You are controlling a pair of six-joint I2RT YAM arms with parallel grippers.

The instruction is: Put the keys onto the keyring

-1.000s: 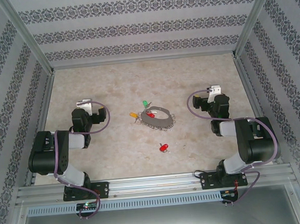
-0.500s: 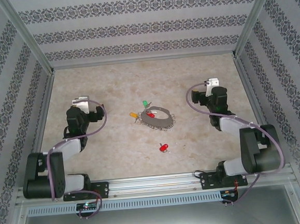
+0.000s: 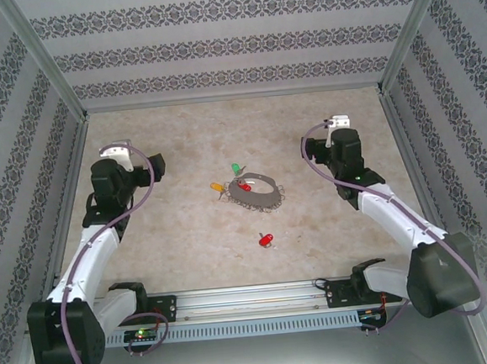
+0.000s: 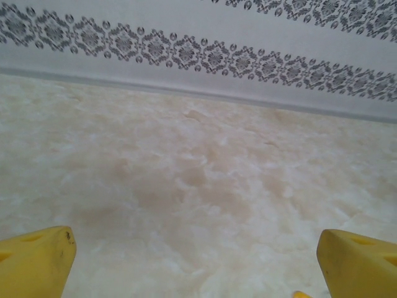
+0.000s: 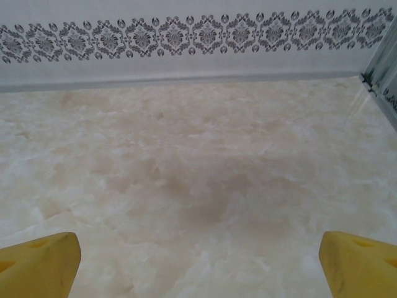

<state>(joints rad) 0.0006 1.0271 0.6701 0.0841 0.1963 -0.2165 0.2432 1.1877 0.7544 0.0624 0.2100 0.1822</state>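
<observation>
At mid-table lies the keyring (image 3: 258, 192), a limp grey loop; a red key (image 3: 245, 186) sits inside its left end, an orange-yellow key (image 3: 217, 186) just beside that end, a green key (image 3: 236, 167) a little beyond it, and a second red key (image 3: 266, 240) well apart on the near side; none of these has shifted over the last second. Both arms have; from a folded crouch near their bases the left arm (image 3: 96, 240) and right arm (image 3: 393, 212) now reach out long, their wrists carried farther up the table (image 3: 180, 128) and slightly to the left, and each stands well apart from the keyring, one on either flank. Past the yellow fingers (image 4: 34, 261) of the left gripper (image 4: 197, 267) lie bare table and the patterned wall (image 4: 186, 31); the right gripper (image 5: 198, 267) faces the same; both pairs of jaws stand spread wide, unchanged, holding nothing. My reading: the arms are only unfolding from rest and the threading is not yet begun; whether the red key inside the loop is already on it is too small to tell. Next, I judge, one gripper must turn inward and come down on a key, the other on the keyring; limp links and tiny heads call for fine pinches.
</observation>
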